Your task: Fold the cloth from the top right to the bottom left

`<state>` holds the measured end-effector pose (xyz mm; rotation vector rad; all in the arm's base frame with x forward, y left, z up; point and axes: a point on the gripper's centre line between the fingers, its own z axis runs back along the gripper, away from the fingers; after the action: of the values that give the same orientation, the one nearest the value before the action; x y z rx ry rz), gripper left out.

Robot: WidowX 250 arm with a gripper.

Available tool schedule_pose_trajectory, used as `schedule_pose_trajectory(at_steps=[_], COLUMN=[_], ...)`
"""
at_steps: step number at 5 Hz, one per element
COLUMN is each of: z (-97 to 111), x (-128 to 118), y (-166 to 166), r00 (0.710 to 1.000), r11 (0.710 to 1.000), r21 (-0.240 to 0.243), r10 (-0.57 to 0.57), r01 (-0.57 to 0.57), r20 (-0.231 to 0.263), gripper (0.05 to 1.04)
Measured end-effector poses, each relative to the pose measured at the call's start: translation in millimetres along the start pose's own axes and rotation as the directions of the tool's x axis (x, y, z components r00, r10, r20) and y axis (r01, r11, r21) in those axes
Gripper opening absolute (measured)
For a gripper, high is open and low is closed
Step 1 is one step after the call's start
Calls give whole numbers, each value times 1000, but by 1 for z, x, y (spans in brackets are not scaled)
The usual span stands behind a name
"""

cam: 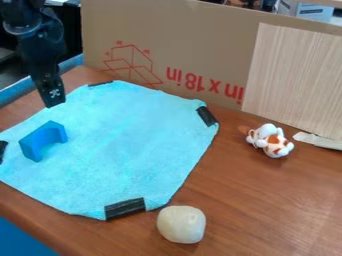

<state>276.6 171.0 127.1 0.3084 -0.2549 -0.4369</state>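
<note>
Spread out flat as it is, the light-blue cloth [127, 135] shows no clearly longer axis; its far edge slants down toward the right, and its right side runs from the upper right down toward the bottom middle. It covers the left and middle of the reddish-brown table [267, 200]. The gripper [55, 104] hangs at the upper left, over or just beside the cloth's far left part, and I cannot tell whether it is spread or pressed together.

Behind the table stands a brown cardboard panel [200, 40] with red print and a line drawing, and against its right part a pale wood-grain sheet [294, 80]. A white box [310, 11] shows in the room beyond.

The cloth looks soft and finely napped, with dark strips [125, 208] at its margins. On its left part rests a smooth blue arch-shaped block [43, 140], upright, its hollow facing the lower right. Near the cloth's bottom edge sits a pale, rounded lump [182, 224]; well apart at the right lies a white-and-orange toy [270, 140], bulgy in shape.
</note>
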Motion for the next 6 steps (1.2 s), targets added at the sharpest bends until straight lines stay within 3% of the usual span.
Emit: schedule_pose_trajectory(at_steps=[1, 2, 3, 4, 5, 6], z=[-8, -5, 2, 2, -18, -40], x=[-1, 28, 53, 90, 124, 148], y=[-5, -26, -41, -50, -58, -56], r00=[1000, 988, 945, 894, 824, 710], r11=[1000, 988, 943, 893, 827, 713], r21=[-24, -45, -86, -115, -119, -141], r10=[13, 151, 326, 444, 559, 700], r01=[-13, -151, -322, -435, -549, -687], r20=[-16, 11, 36, 68, 87, 78], gripper=[1001, 1001, 1001, 1001, 1001, 1001])
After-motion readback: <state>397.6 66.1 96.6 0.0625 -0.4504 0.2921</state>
